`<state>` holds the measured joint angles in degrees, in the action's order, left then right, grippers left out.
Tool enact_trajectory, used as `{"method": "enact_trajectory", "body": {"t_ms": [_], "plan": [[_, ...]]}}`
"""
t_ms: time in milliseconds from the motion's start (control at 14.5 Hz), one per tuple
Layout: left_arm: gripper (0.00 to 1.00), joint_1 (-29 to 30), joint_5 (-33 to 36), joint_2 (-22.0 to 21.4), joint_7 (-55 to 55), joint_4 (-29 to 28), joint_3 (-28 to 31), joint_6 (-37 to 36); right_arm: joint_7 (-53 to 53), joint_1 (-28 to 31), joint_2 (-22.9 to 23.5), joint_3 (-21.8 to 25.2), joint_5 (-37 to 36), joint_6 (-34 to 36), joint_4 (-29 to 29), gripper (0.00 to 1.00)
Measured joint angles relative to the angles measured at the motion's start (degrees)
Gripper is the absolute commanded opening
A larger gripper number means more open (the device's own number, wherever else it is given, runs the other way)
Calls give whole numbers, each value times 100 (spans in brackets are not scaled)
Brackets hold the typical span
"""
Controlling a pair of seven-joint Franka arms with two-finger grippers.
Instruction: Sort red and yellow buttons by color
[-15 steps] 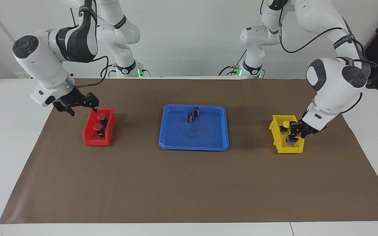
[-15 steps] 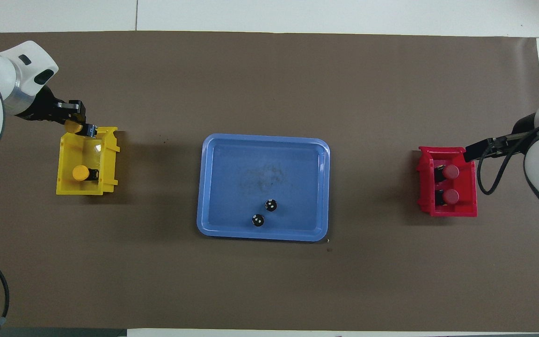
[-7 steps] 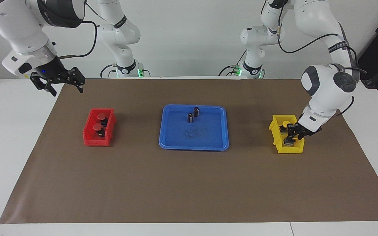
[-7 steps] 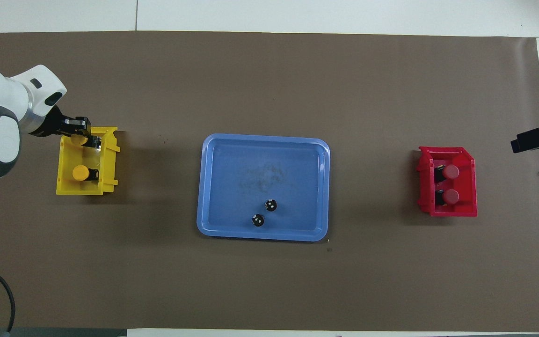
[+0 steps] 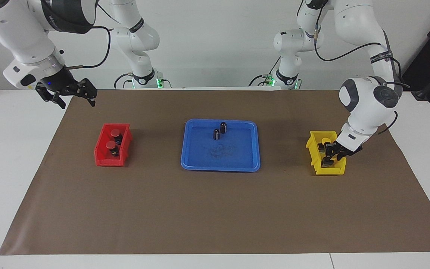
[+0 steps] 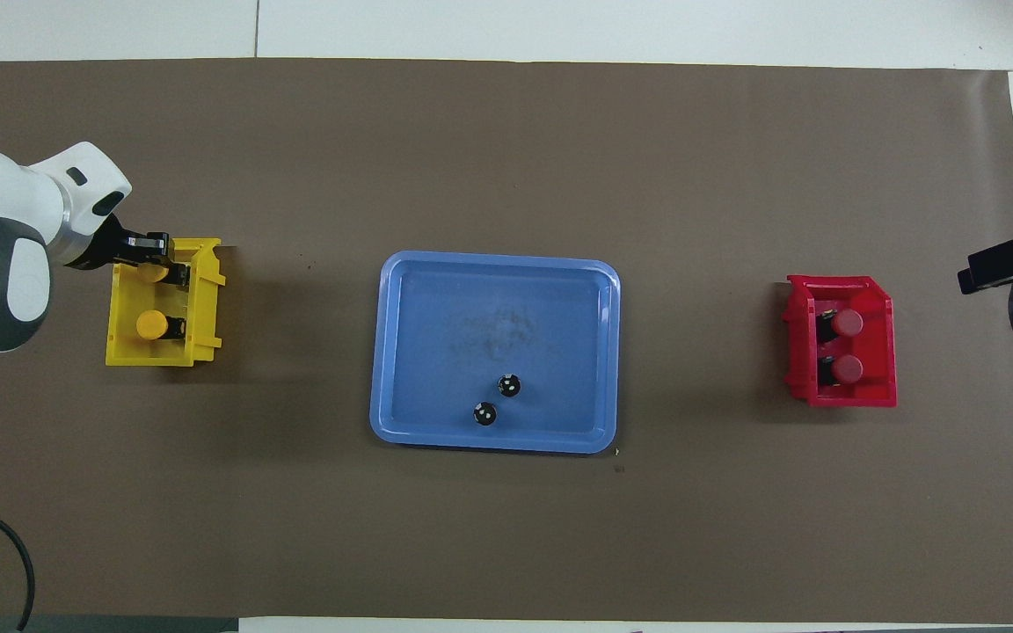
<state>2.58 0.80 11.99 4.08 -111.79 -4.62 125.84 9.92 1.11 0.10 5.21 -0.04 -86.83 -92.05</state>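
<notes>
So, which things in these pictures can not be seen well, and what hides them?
- Held yellow button: the left gripper, low in the yellow bin, covers most of it in the facing view.
- Whether that button rests on the bin floor: neither view shows it.
- Right gripper, over the table's edge: the overhead view's edge cuts it off.
- Two dark cylinders in the blue tray: markings too small to read.

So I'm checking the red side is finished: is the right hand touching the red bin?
Apart. The facing view shows the right hand raised well clear of the red bin, with bare mat between them.
</notes>
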Motion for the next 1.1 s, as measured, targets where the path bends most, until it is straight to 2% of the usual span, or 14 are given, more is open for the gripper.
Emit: {"method": "enact_trajectory", "body": {"t_ms": [413, 551, 620, 826, 1033, 1101], "plan": [[43, 22, 0, 0, 23, -117, -9, 149, -4, 5, -8, 21, 0, 125, 6, 100], [59, 20, 0, 0, 23, -130, -20, 174, -5, 5, -9, 31, 0, 125, 6, 100], [63, 19, 0, 0, 23, -131, -25, 175, -21, 5, -9, 31, 0, 126, 6, 100], [74, 13, 0, -1, 23, -132, -47, 169, -165, 6, -15, 49, -6, 168, 8, 100], [79, 13, 0, -23, 23, -80, -51, 91, -307, 40, -21, 73, -24, 170, 20, 100], [85, 13, 0, -50, 23, -1, -51, -71, -308, 61, -22, 73, -39, 170, 22, 100]]}}
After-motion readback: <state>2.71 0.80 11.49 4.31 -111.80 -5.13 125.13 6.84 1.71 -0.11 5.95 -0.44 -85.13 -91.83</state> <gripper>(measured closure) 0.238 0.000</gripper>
